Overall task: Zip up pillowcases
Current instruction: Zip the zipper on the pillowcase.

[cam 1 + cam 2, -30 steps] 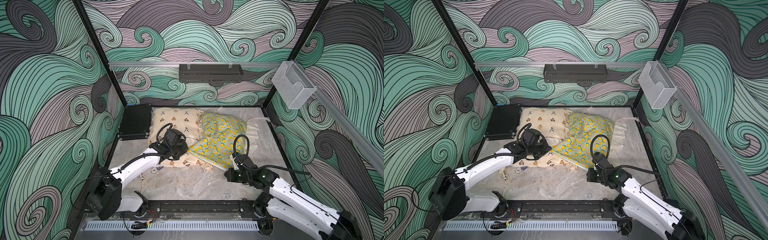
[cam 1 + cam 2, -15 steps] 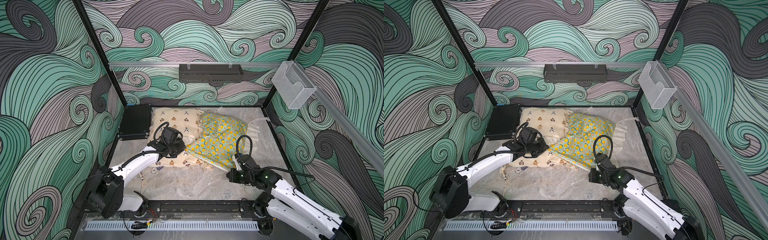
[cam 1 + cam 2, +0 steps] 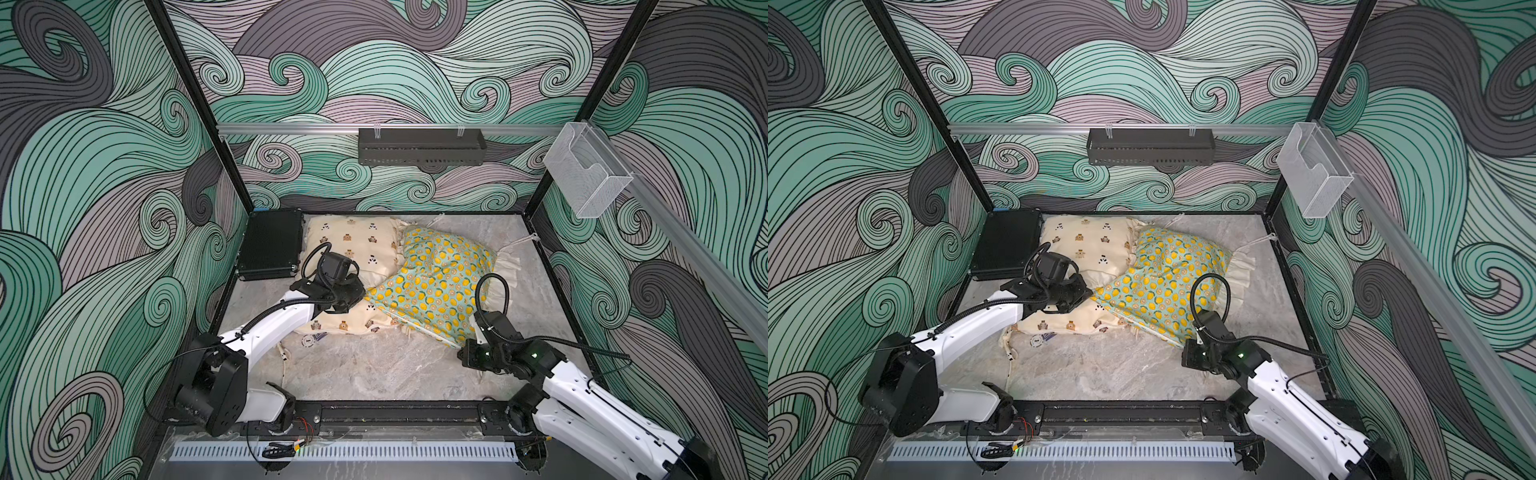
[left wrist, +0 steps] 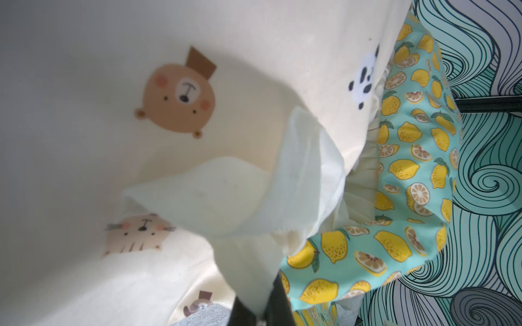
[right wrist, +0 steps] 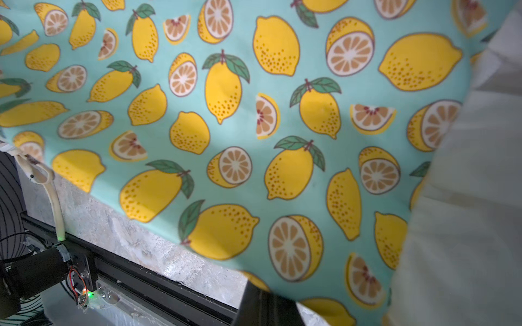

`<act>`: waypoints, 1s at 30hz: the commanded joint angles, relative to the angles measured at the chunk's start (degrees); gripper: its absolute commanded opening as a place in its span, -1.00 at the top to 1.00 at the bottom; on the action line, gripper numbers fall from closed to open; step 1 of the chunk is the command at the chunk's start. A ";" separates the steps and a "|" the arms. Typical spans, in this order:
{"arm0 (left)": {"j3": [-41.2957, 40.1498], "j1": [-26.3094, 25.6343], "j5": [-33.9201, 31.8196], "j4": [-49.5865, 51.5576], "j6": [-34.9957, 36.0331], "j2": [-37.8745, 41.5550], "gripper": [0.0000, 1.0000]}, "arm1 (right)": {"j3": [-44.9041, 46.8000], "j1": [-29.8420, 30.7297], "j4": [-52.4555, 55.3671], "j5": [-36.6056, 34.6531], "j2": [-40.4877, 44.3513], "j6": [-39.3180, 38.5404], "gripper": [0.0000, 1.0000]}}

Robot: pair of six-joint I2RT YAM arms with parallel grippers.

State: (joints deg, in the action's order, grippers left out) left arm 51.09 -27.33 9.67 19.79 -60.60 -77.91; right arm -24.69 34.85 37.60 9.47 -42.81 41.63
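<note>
We count one cream pillowcase (image 3: 353,243) with bear and panda prints and one teal pillowcase (image 3: 436,282) with yellow lemons, which makes two in all. We count one black ribbed case (image 3: 270,245) and one bench (image 3: 395,365) under all three. We see two robot arms, one left arm (image 3: 274,328) and one right arm (image 3: 582,395). On the walls we count one black rack (image 3: 419,147) and one clear plastic holder (image 3: 586,174).

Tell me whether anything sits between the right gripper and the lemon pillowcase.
Nothing visible does. The right gripper is shut on the near corner of the lemon pillowcase, whose fabric fills the right wrist view.
</note>
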 commanded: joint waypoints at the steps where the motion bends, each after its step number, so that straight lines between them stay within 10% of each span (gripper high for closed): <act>1: 1.37 0.92 -0.28 0.90 0.78 -0.26 1.00 | -0.07 -0.65 2.66 -0.63 0.77 0.01 1.00; 30: 1.06 -3.19 2.38 -2.71 0.63 -0.53 1.00 | -3.17 -0.54 -9.06 -2.83 -9.94 1.17 -0.14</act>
State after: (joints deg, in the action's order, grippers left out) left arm 51.07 -29.52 12.21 17.58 -60.62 -77.91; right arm -28.23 34.46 32.34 10.46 -51.18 42.94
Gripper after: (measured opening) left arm 0.051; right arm 0.567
